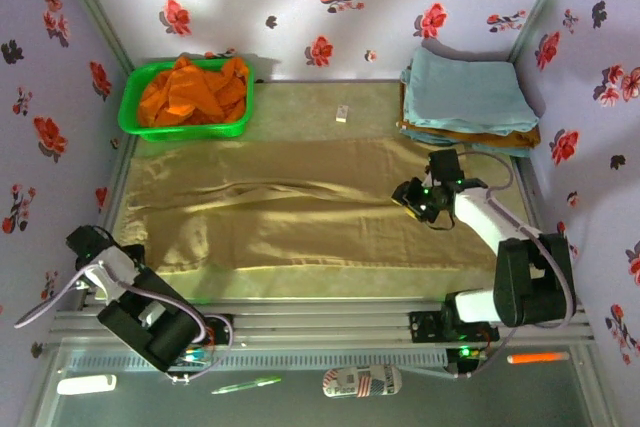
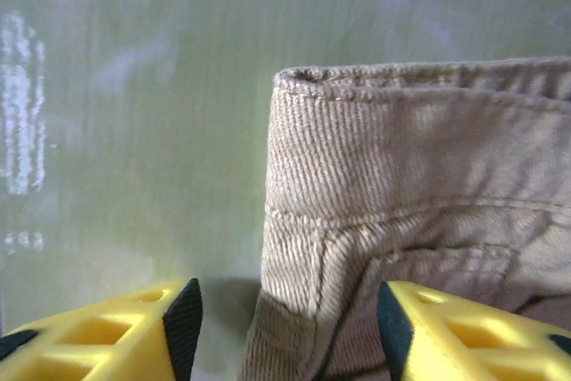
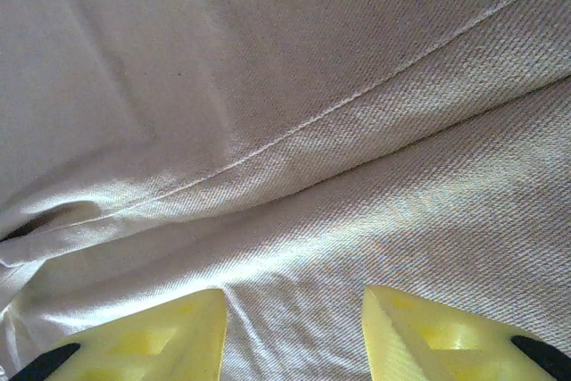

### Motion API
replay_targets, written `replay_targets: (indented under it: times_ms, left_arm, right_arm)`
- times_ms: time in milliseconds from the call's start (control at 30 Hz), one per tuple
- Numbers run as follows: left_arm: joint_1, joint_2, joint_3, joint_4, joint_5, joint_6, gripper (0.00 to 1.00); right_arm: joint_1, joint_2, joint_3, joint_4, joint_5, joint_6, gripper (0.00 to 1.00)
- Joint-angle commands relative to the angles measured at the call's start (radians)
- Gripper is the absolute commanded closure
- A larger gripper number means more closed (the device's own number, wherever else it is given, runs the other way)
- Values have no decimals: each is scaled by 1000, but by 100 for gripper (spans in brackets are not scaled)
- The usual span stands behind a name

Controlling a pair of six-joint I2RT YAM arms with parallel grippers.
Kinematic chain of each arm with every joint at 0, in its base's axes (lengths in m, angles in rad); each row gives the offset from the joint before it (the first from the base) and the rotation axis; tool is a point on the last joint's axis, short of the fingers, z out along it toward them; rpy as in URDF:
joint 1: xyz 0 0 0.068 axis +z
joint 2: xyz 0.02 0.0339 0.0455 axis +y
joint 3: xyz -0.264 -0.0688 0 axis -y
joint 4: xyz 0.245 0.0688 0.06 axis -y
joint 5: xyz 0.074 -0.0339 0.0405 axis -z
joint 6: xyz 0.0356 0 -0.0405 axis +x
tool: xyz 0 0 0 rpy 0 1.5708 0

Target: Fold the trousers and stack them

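Two arms share one pair of trousers [image 1: 300, 212], spread flat across the middle of the desk [image 1: 300, 107]. Its long axis runs left to right, so each arm has an end.

The left fingers [image 2: 107, 332] sit at the near-left corner. In the left wrist view a stitched, ribbed corner of tan cloth lies between them, close against one finger, with bare desk beside the other. They stand apart, clenched on nothing.

The right fingers [image 3: 428, 332] hang low over the right part of the trousers, with a seam slanting just ahead of them. They are partly apart, and no fabric is nipped between them.

The coming move is probably a pinch at that left corner, for which the left arm is plainly nearer. It depends on the fingers straddling the hem rather than slipping onto the desk.

The surface is a smooth pale-olive mat, and the cloth lies slack with a few long creases. Room is tight. A green basket [image 1: 130, 119] holding an orange garment [image 1: 190, 92] sits far left, and a blue-grey cloth [image 1: 465, 97] stack sits far right. Flowered walls [image 1: 60, 67] close in on three sides.
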Motion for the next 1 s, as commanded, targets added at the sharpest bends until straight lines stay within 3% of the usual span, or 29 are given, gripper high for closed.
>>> replay_targets:
  times_ms: [0, 67, 233, 367, 600, 733, 967]
  left_arm:
    - [11, 46, -23, 101, 16, 24, 47]
    - [14, 73, -28, 124, 35, 21, 51]
    - [13, 75, -47, 153, 83, 23, 83]
    - [14, -7, -41, 110, 134, 36, 96]
    - [14, -184, 18, -58, 169, 134, 100]
    - [13, -240, 26, -60, 266, 89, 100]
    - [11, -216, 119, -45, 351, 62, 100]
  right_arm:
    - [6, -15, -2, 2, -5, 15, 55]
    - [6, -19, 0, 0, -9, 19, 55]
    - [7, -45, 10, -29, 5, 21, 55]
    - [6, -82, 23, -81, 26, 20, 55]
    - [3, -189, 68, -238, 97, 32, 55]
    - [-5, -253, 106, -366, 157, 60, 54]
    - [-25, -369, 109, -623, 394, 223, 44]
